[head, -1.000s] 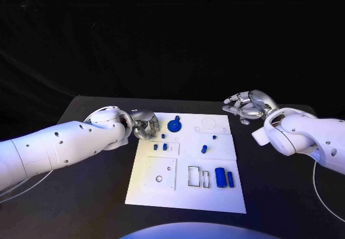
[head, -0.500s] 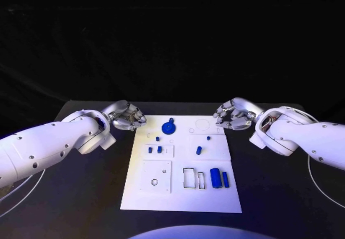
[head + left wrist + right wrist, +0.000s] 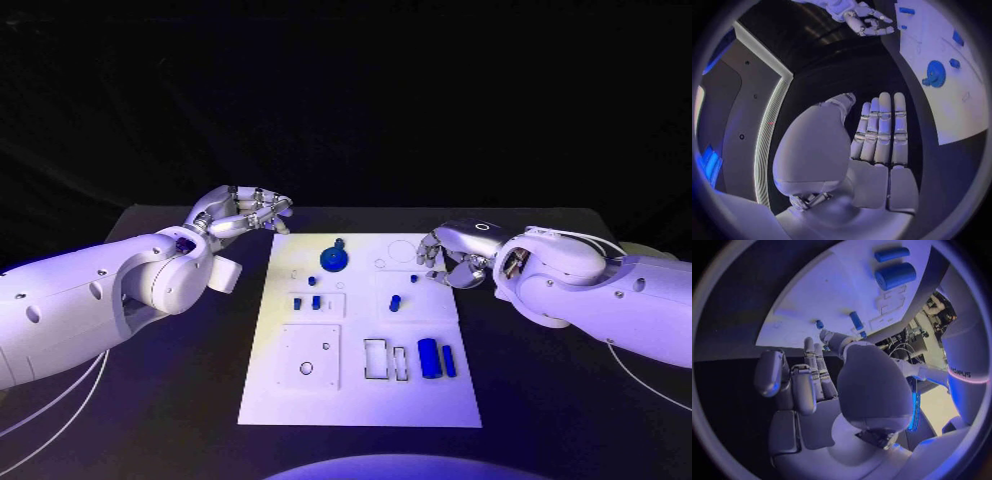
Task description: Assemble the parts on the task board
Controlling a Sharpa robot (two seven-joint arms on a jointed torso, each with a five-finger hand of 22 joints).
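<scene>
Seeing the right hand hanging over the right edge of the white board, at its far half, with fingers loosely bent and a little apart, holding nothing. Finding the left hand above the black table, just off the far left corner of the board, fingers stretched side by side in the wrist view, also gripping nothing.

Looking for the nearest part: spotting a small blue peg lying on the board just beside the right fingertips, toward the middle of the board and slightly toward the robot. Noticing a second short blue piece a little further in the same direction, its long side running roughly from far to near, as far as can be told. Placing the round blue part between the two hands, somewhat nearer to the left one but apart from it.

Judging the right hand as the closer one for the small peg: needing only a short reach inward and down. Not being able to tell the right slot for this peg.
</scene>
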